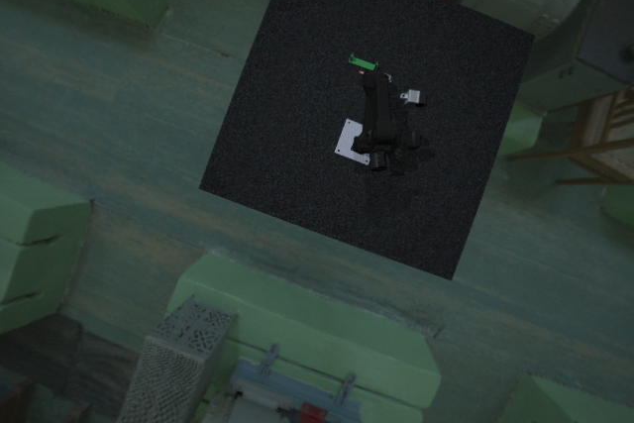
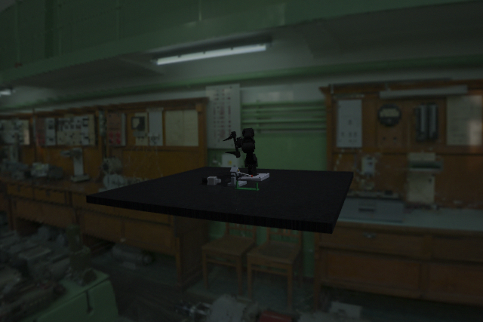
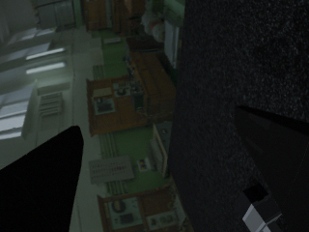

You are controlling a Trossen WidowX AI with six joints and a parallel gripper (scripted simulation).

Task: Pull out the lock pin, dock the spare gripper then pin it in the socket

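Observation:
The white mount [image 2: 233, 179] stands on the mat, partly hidden by the arm from above. The lock pin, a thin pale rod with a red end [image 1: 361, 71] [image 2: 251, 176], slants out from the mount's top in the exterior view; how far it sits in the socket cannot be told. The spare gripper [image 1: 414, 96] [image 2: 212, 180], a pale block with a dark end and a small lug, lies on the mat away from the mount; part shows in the wrist view [image 3: 254, 218]. My gripper [image 2: 228, 145] [image 3: 160, 124] is open and empty, pointing sideways high above the mat.
A green bracket [image 1: 364, 62] [image 2: 247, 188] with upright ends stands near the pin's red end. The arm's white base plate [image 1: 345, 140] [image 2: 263, 176] is on the black mat [image 1: 286, 152] [image 2: 296, 201]. The folded arm [image 1: 378, 106] [image 2: 249, 148] rises over the base plate.

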